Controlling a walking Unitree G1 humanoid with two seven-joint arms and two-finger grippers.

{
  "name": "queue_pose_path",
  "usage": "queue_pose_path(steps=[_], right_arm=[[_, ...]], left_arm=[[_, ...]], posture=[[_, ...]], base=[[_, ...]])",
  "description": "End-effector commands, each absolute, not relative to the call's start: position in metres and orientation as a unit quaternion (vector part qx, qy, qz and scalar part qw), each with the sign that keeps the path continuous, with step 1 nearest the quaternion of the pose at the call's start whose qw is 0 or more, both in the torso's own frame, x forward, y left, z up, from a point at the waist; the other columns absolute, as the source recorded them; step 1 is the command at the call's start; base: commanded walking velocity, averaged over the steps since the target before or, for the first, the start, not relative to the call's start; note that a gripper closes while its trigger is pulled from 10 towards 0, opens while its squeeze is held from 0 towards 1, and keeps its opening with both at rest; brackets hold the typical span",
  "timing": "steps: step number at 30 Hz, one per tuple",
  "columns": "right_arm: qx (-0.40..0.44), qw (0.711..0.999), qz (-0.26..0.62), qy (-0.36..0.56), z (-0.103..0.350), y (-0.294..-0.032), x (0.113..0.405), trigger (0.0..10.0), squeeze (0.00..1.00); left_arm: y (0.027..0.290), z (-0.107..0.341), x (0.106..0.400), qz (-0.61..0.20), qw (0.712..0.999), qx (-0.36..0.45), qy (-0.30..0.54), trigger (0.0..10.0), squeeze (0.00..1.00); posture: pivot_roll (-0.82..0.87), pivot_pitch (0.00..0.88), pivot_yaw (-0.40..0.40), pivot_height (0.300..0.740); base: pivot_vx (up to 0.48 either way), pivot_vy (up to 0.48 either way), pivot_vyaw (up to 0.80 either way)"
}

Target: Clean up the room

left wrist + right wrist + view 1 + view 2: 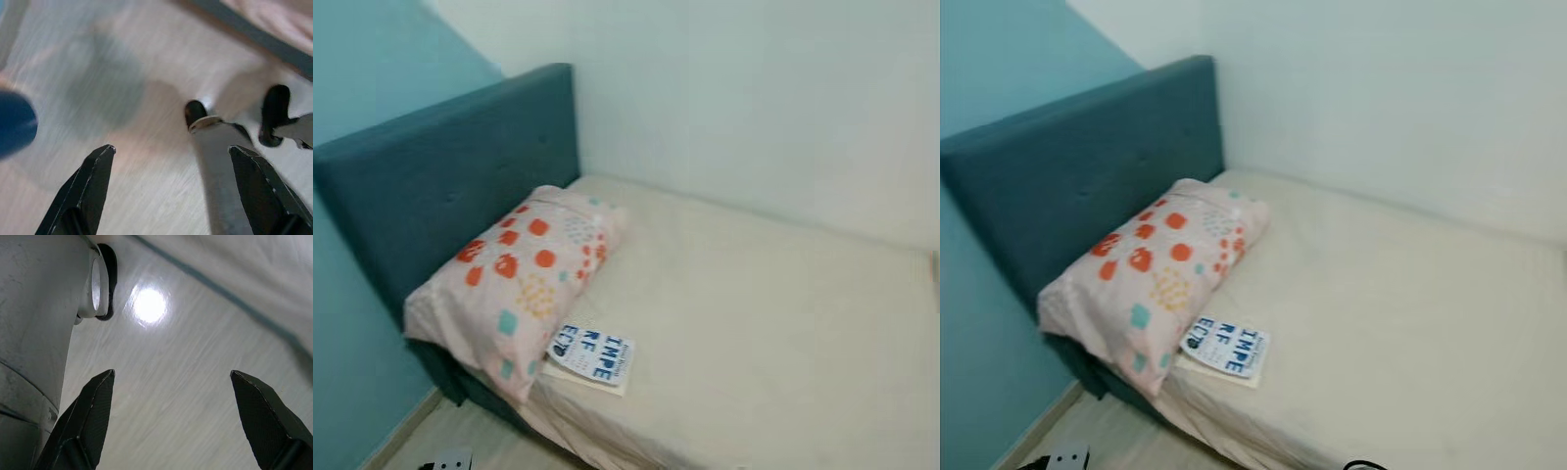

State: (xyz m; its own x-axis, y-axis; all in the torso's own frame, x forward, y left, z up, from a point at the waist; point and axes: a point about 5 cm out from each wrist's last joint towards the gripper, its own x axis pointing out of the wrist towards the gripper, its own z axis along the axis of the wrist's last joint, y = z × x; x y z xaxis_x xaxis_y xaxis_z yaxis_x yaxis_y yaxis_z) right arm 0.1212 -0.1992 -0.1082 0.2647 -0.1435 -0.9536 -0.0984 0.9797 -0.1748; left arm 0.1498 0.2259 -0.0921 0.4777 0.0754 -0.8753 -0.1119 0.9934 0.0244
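Bed (pixel 773 333): a mattress under a plain cream sheet, pushed into the corner of the room, its far long edge along the white wall.
Headboard (pixel 450 176): dark teal, padded and buttoned, standing at the head end of the bed against the light blue wall.
Pillow (pixel 524 284): pale pink with orange and teal spots, lying at the head end of the bed, close against the headboard; its near end hangs slightly over the bed's near edge.
Booklet (pixel 594 355): white with large blue letters, lying flat on the sheet at the near edge of the bed, just beside the pillow's near end and tucked slightly under it; a second pale sheet shows under its lower edge.
Floor (pixel 480 441): pale wood-look boards, seen beside the near corner of the bed; a small grey and black part of the robot's own arm shows in front of them.
Left hand (pixel 171 166): hangs above the floor, its two black fingers spread wide apart with nothing between them; the view is blurred. Parts of the robot's own leg and foot show past the fingers, and the dark base of the bed crosses one corner.
Right hand (pixel 171 401): hangs above the floor, fingers spread wide apart and holding nothing; a ceiling light is mirrored on the glossy boards, the robot's silver leg stands beside one finger, and the cream sheet's edge runs across the far side.
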Motion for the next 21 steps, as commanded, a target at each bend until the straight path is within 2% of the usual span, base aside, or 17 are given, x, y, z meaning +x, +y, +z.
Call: queue_pose_path(steps=[1,21], right_arm=[[-0.087,0.800,-0.008,0.593,-0.1070,-0.1916,0.1287,10.0,0.00],[-0.096,0.813,-0.010,0.575,-0.1050,-0.1925,0.1342,10.0,0.00]], left_arm=[[0.2264,-0.0909,0.1522,0.048,0.862,-0.015,0.504,10.0,0.00],[0.2257,-0.0943,0.1434,0.056,0.858,-0.027,0.511,10.0,0.00]], posture=[[-0.09,0.041,0.005,0.740],[-0.09,0.050,0.008,0.740]], base=[[0.000,0.000,-0.68],[0.000,0.000,-0.68]])
